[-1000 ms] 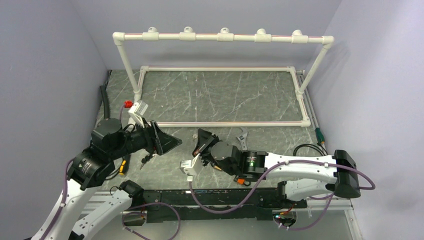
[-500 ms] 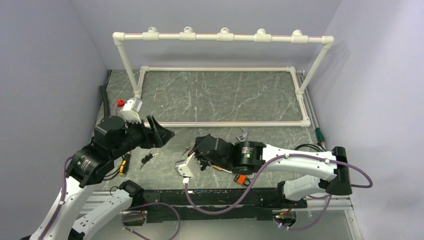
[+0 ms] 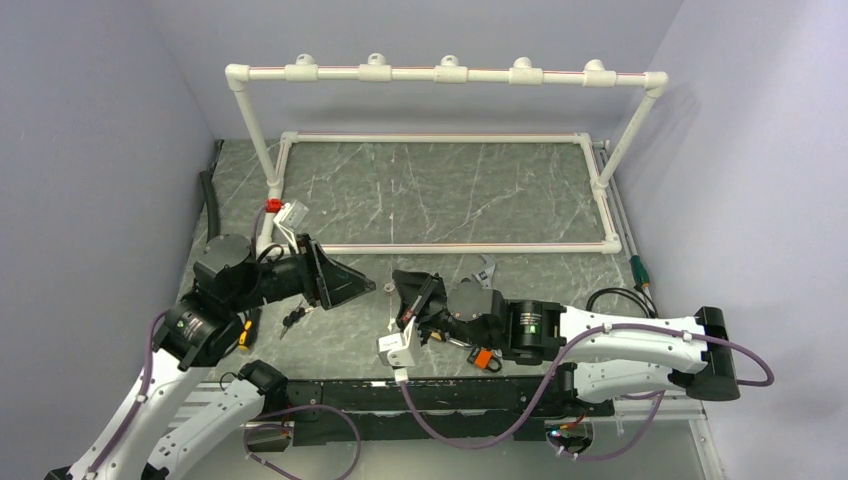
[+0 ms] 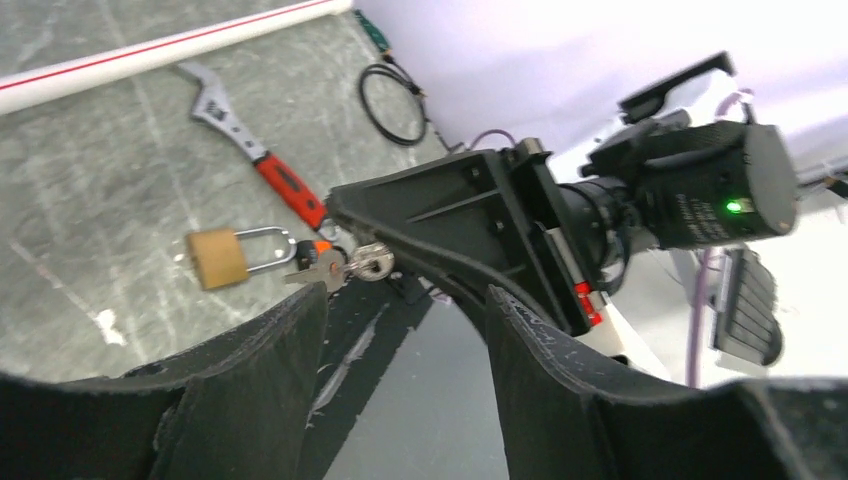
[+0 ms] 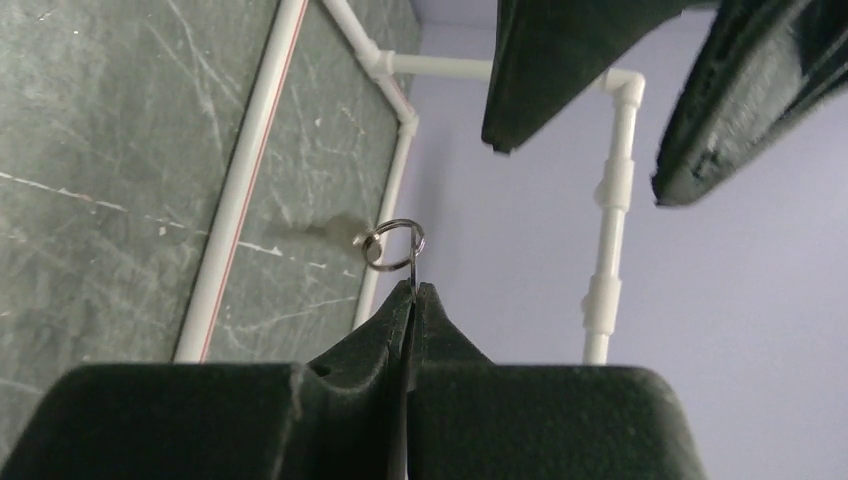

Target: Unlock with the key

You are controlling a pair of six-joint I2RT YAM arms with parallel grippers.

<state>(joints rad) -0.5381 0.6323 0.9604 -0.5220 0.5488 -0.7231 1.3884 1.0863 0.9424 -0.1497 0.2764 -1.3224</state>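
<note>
Standing spread and empty, the left gripper [image 4: 405,300] is facing the right gripper [image 5: 414,290], which is pinching a small silver key [image 5: 413,270] with its wire-ringed end sticking out above the table. A squat brass padlock [image 4: 218,257] is showing just beside the key. Being light, stiff and slippery, the lock is probably wanting a hold across its body.

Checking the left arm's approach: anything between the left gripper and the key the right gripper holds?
Nothing visible. The key sits at the tip of the right gripper, in open air straight ahead of the open left gripper. The padlock and wrench lie beyond it.
</note>
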